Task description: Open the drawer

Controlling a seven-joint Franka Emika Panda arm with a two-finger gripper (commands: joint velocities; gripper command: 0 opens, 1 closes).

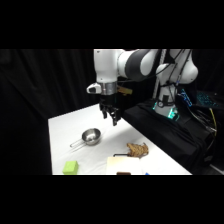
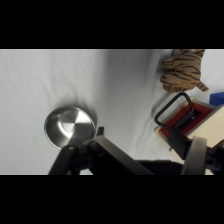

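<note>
Overhead, gripper [image 1: 112, 117] hanging above the white table [image 1: 65, 130], fingers open, steel saucepan [image 1: 91, 136] just below it, drawer [image 2: 192, 122] with dark loop handle beyond the saucepan, striped tiger plush [image 2: 182, 70] beside the drawer, green block [image 1: 70, 167] near the table's front edge

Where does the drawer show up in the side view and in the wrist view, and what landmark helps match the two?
Side view: the drawer sits at the bottom edge, right of center, partly cut off, below the striped toy.
Wrist view: the drawer is at the right edge, red front and dark loop handle facing left, below the striped toy.
Shared landmark: the metal pan, left of the drawer in both.
</note>
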